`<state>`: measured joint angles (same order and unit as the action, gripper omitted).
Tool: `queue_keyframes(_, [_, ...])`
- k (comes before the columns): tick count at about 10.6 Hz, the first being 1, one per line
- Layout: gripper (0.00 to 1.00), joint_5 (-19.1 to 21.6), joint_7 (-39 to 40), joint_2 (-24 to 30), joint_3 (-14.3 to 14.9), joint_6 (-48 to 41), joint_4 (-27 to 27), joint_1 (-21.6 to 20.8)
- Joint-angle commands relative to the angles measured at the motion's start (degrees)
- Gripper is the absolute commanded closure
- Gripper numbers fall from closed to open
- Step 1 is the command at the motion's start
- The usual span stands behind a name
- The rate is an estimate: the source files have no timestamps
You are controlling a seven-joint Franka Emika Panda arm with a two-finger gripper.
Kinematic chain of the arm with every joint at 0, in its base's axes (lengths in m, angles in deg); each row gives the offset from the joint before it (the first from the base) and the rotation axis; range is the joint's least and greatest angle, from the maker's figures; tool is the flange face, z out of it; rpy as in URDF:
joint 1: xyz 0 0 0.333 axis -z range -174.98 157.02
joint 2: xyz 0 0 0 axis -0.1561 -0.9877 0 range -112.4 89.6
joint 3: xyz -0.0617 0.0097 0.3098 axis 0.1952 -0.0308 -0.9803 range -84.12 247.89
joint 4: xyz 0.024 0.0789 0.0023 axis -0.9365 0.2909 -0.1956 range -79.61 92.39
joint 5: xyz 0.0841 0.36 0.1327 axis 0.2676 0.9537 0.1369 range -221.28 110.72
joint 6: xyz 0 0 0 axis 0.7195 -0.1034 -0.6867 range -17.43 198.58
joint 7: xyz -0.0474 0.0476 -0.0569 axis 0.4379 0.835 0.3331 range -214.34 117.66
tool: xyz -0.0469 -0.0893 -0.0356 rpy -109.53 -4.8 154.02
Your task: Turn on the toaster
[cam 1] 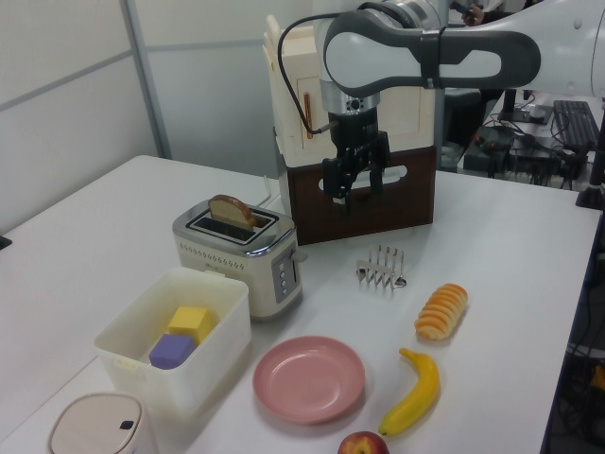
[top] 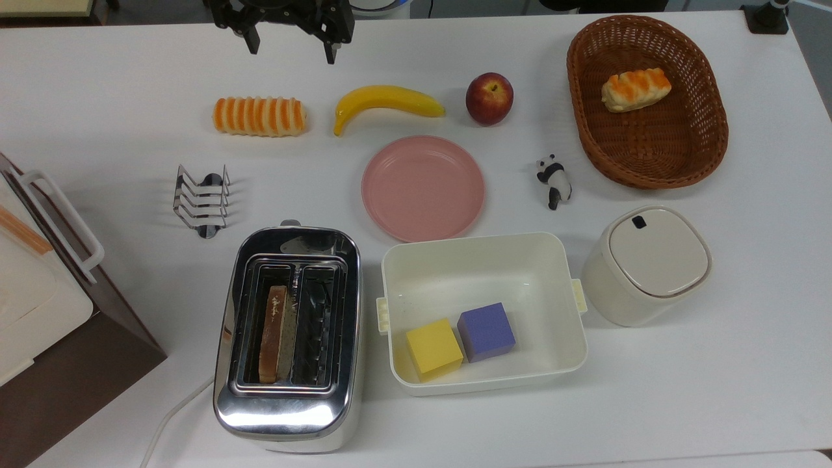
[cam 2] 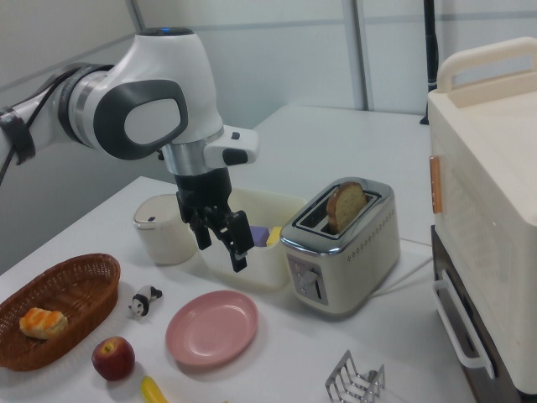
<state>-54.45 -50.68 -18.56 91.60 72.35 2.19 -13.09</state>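
The chrome two-slot toaster (top: pixel 286 338) stands at the front of the table in the top view, its white cord trailing off the near end. A slice of toast (top: pixel 274 331) stands high in the top view's left slot. A small lever knob (top: pixel 290 223) sticks out of the toaster's far end. My gripper (top: pixel 291 49) hangs open and holding nothing at the far table edge, well beyond the toaster. In the left view the gripper (cam 1: pixel 357 192) hovers above the table, behind and to the right of the toaster (cam 1: pixel 241 251). In the right view the gripper (cam 2: pixel 222 249) hangs left of the toaster (cam 2: pixel 344 243).
A wire toast rack (top: pixel 203 200) and a pink plate (top: pixel 422 187) lie between gripper and toaster. A white bin (top: pixel 565 325) holding yellow and purple cubes sits right of the toaster. Bread roll (top: pixel 260 116), banana (top: pixel 387 103), apple (top: pixel 489 98), basket (top: pixel 708 143), panda (top: pixel 554 181), canister (top: pixel 650 263), white-and-brown appliance (top: pixel 45 305).
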Motion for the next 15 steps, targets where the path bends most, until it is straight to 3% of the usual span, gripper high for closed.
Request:
queue_keyframes(1, [0.00, -1.1, 1.2, 1.2, 0.8, -0.9, 0.0, -0.6])
queue_keyframes(15, [0.00, -0.3, 0.5, 1.1, 1.4, -2.2, -0.9, -0.8])
